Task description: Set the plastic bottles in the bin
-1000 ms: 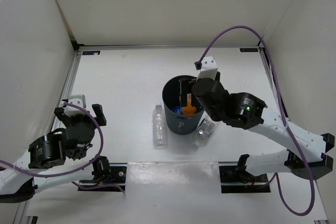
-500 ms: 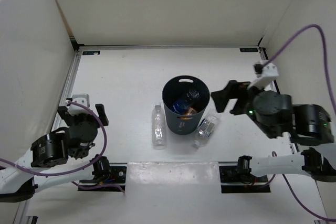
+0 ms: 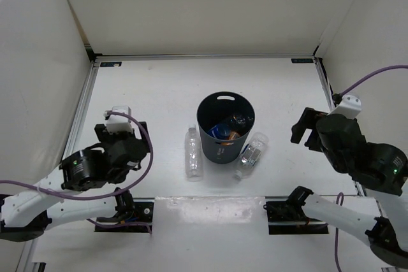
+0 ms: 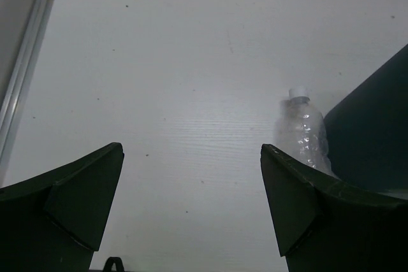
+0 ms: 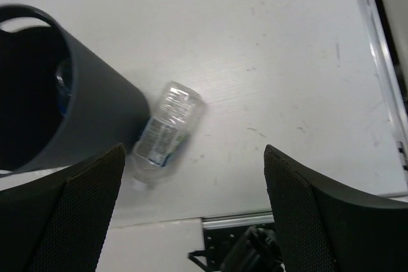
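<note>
Back toward the bench's right edge has gone the right gripper, away from above the dark grey round plastic bin; its fingers are spread and empty. The left gripper, equally spread, has swung in from the left edge. Inside the bin, mid-bench, lie the blue-capped clear bottle and the short orange bottle. Outside lie the left clear bottle, white-capped and just beside the bin, and the right clear bottle, against its base. Half the job looks done, and the left arm seems set for its nearer bottle.
</note>
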Available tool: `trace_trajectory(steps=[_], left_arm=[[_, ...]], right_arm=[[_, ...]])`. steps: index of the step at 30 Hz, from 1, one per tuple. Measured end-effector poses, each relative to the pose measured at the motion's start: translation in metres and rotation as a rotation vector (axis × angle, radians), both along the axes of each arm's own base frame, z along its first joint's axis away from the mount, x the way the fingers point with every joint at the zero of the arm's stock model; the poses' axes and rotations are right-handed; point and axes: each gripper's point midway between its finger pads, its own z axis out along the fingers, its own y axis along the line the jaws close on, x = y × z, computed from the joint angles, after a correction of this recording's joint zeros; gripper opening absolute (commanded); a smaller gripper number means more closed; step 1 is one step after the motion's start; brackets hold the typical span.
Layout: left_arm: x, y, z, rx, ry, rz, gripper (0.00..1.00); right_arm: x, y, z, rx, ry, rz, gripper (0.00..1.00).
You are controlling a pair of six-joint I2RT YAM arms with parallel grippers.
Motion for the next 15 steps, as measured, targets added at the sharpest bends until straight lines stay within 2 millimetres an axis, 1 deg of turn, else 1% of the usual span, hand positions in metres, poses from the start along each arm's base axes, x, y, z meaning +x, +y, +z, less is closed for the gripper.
trace_trajectory(steps=[4,7,10,12,15], left_arm=[[0.002,-0.02,-0.015,0.001,0.061,-0.005,1.0],[0.003,-0.035,-0.023,-0.021,0.092,-0.013,1.0],[0.003,-0.053,-0.033,-0.089,0.116,-0.044,1.0],[0.002,-0.06,-0.047,-0.126,0.137,-0.052,1.0],[-0.002,-0.067,-0.072,-0.137,0.184,-0.058,1.0]], right_arm=[[-0.004,-0.024,-0.023,-0.083,0.042,-0.063,0.9],[-0.015,-0.034,-0.035,-0.1,0.026,-0.031,0.9],[-0.028,-0.045,-0.04,-0.072,-0.038,0.001,0.9],[-0.035,-0.054,-0.038,-0.045,-0.083,0.011,0.9],[-0.037,-0.057,-0.035,-0.017,-0.117,0.026,0.9]])
